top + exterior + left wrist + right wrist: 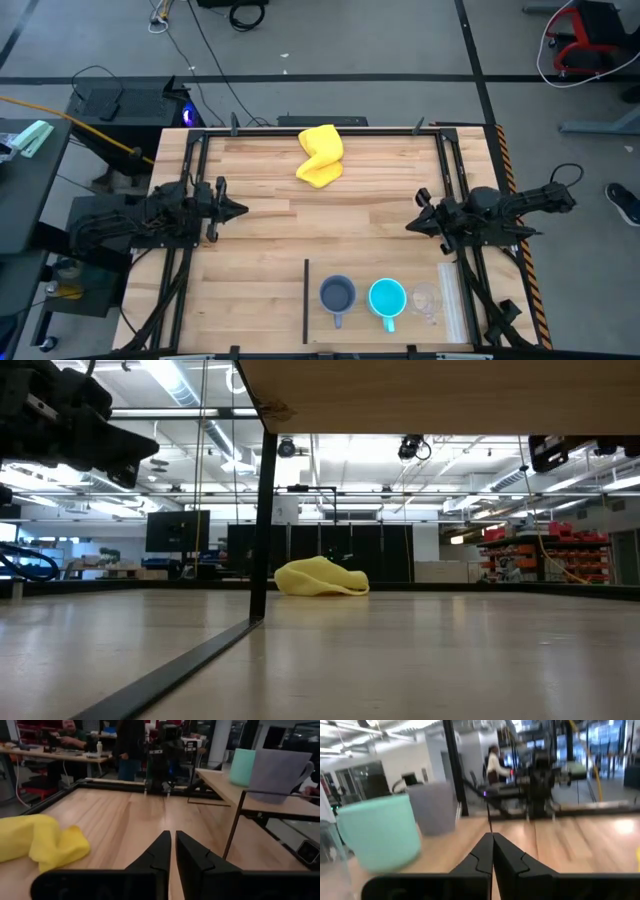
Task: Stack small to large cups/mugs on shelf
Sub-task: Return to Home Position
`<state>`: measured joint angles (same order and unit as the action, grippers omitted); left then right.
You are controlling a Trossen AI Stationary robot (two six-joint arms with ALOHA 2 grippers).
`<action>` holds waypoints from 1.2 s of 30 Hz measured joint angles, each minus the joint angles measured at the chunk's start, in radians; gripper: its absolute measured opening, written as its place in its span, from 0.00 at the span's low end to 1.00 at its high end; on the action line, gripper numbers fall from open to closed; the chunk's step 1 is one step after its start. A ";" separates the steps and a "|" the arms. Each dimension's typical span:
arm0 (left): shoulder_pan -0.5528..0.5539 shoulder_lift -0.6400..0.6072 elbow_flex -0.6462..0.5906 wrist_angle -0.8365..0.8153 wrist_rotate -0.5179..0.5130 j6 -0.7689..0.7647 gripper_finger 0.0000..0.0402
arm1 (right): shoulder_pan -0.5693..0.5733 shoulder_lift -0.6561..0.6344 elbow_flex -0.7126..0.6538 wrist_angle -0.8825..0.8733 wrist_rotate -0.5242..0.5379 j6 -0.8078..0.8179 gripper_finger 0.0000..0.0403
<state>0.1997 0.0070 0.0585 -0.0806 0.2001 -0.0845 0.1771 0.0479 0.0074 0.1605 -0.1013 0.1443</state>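
Grey-blue mug, cyan mug and clear cup stand in a row, left to right, on the near shelf. Right gripper, closed and empty, is the nearer, just beyond them. Left gripper, also closed, waits at the left side.

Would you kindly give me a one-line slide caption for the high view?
Grey-blue mug, cyan mug and clear cup in a row on the shelf; left gripper and right gripper shut, apart.
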 joint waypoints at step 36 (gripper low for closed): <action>0.000 0.006 0.001 -0.011 0.002 0.044 0.06 | 0.000 0.016 0.009 -0.130 0.003 -0.006 0.04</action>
<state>0.2001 0.0128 0.0597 -0.0914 0.2020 -0.0404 0.1772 0.0636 0.0166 0.0307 -0.0978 0.1387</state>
